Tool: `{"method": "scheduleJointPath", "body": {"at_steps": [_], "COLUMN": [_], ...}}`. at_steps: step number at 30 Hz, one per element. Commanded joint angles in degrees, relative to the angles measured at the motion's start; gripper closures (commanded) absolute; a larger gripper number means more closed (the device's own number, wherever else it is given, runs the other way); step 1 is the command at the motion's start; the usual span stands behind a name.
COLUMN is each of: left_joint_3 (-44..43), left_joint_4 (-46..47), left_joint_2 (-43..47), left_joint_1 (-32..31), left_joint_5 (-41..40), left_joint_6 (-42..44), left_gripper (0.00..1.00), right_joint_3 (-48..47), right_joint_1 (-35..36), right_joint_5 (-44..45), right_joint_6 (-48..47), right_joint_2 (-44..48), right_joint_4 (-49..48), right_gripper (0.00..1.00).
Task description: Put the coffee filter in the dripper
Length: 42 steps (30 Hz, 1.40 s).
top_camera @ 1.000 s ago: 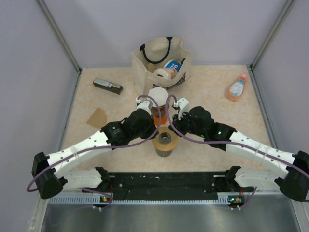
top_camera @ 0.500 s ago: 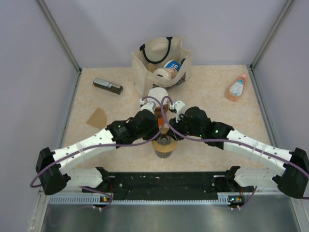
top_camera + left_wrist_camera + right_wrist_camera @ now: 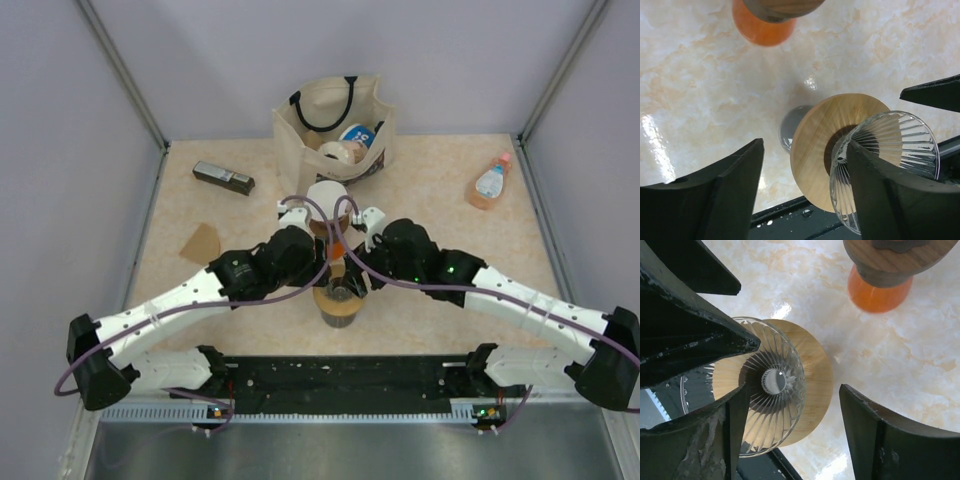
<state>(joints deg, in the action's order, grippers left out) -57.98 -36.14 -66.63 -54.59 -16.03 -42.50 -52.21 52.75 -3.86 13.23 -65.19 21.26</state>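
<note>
The dripper (image 3: 767, 400) is a clear ribbed cone seated in a tan wooden ring (image 3: 815, 385), and it stands near the table's front edge (image 3: 340, 300). In the left wrist view the dripper (image 3: 890, 150) lies against my right-hand finger (image 3: 890, 200). My left gripper (image 3: 805, 195) and right gripper (image 3: 792, 432) both hang open over it, holding nothing, and meet above it in the top view. A white rounded piece (image 3: 325, 193) shows just behind the grippers; I cannot tell whether it is the coffee filter.
A wooden stand with an orange base stands just beyond the dripper. Further back are a tan tote bag (image 3: 335, 125) with items, a dark bar (image 3: 223, 177), a brown card (image 3: 200, 243) and a pink bottle (image 3: 490, 182). A black rail (image 3: 340, 375) borders the near edge.
Both grippers have gone from shut to wide open. The two hands have shifted slightly nearer over the dripper, hiding more of it from above.
</note>
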Motion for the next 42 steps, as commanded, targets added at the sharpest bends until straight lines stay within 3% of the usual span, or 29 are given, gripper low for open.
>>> {"method": "scheduleJointPath", "body": {"at_steps": [1, 4, 7, 13, 22, 25, 29, 35, 42], "left_joint_3": [-3.3, -3.3, -2.7, -2.6, -5.4, -5.0, -2.1, 1.7, 3.2], "left_joint_4": [-0.6, 0.0, 0.6, -0.8, -9.4, -11.3, -10.9, -7.6, 0.2], "left_joint_2": [3.4, 5.6, 8.2, 12.4, 15.7, 15.7, 15.8, 9.9, -1.2], "left_joint_1": [0.1, 0.1, 0.1, 0.1, 3.2, 11.1, 26.9, 43.4, 52.6], "left_joint_5": [-4.0, -4.5, -5.8, -12.2, -23.4, -20.6, -14.6, -8.2, -1.3], "left_joint_6": [1.5, 2.2, 3.1, 3.8, -0.6, -1.6, -2.0, -1.7, -0.9], "left_gripper": [0.24, 0.11, 0.01, 0.01, 0.01, 0.01, 0.01, 0.01, 0.01], "right_joint_3": [-4.2, -4.7, -5.3, -6.0, -7.3, -6.3, -3.5, 0.6, 5.0], "right_joint_1": [0.6, 0.5, 0.4, -1.1, -12.1, -16.2, -22.6, -32.0, -37.3], "right_joint_5": [1.2, 2.7, 3.6, 6.7, 9.7, 10.0, 9.7, 8.2, 8.8], "right_joint_6": [0.7, 1.2, 1.4, 1.6, 3.5, 4.6, 6.0, 7.3, 8.4], "right_joint_2": [2.3, 3.4, 4.6, 6.3, 6.9, 8.0, 9.7, 11.7, 11.6], "right_joint_4": [-1.0, -1.9, -2.2, -1.8, -2.0, -2.0, -2.1, -3.7, -6.9], "right_gripper": [0.19, 0.01, 0.01, 0.01, 0.01, 0.01, 0.01, 0.01, 0.01]}}
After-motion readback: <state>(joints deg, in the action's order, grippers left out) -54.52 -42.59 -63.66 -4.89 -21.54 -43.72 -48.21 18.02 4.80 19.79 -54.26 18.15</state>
